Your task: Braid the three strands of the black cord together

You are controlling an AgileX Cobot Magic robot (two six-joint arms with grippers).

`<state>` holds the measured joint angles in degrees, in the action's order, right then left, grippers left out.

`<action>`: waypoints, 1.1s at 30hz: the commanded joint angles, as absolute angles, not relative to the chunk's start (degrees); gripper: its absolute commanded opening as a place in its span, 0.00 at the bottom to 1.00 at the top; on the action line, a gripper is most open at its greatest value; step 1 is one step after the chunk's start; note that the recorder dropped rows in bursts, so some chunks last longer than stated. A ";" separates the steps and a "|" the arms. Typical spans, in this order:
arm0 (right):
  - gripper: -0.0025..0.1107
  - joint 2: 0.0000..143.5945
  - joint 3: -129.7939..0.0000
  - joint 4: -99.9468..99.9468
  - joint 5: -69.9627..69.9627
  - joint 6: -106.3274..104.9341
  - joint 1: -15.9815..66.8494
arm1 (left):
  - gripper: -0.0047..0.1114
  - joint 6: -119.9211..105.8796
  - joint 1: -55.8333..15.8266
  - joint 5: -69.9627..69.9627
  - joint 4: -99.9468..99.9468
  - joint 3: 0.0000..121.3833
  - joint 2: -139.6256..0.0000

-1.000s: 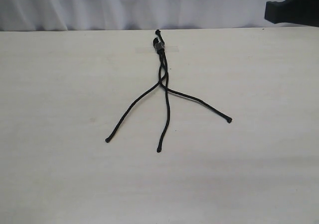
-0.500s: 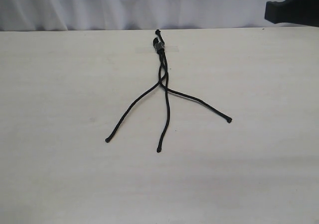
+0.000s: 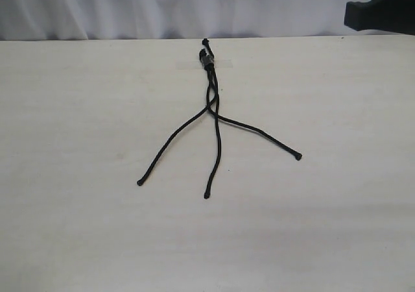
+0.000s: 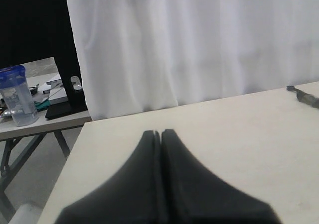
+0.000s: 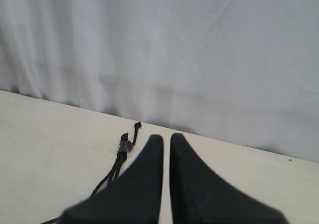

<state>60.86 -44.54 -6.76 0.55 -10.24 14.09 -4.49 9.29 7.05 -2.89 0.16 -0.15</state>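
The black cord [image 3: 213,91] lies on the pale table, its knotted end [image 3: 207,60] held under clear tape [image 3: 222,63] near the far edge. Just below a crossing at mid-length the three strands fan out: the left strand [image 3: 170,143], the middle strand [image 3: 218,149] and the right strand [image 3: 259,132], each ending in a blunt tip. Only part of my right gripper shows in the exterior view. My left gripper [image 4: 161,132] is shut and empty, far from the cord's end [image 4: 304,95]. My right gripper [image 5: 167,137] has only a thin slit between its fingers, empty, well above the table.
A white curtain [image 3: 162,6] hangs behind the table's far edge. The dark shape at the top right is part of my right gripper, held in the air. Past the table's left side stands a lower side table [image 4: 45,122] with a blue-lidded container [image 4: 17,97].
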 commanded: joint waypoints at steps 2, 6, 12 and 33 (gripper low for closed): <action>0.06 60.09 -44.36 -7.20 0.39 -9.79 14.14 | 0.04 -4.19 9.39 6.95 -2.34 0.00 0.00; 0.06 57.02 -41.36 -9.59 0.54 -7.91 14.14 | 0.04 -4.19 9.39 6.95 -2.34 0.00 0.00; 0.06 45.68 -30.06 -12.04 -1.48 -7.67 14.14 | 0.04 -4.19 9.39 6.95 -2.34 0.00 0.00; 0.06 11.69 0.00 -8.93 -6.93 0.00 14.14 | 0.04 -4.19 9.39 6.95 -2.34 0.00 0.00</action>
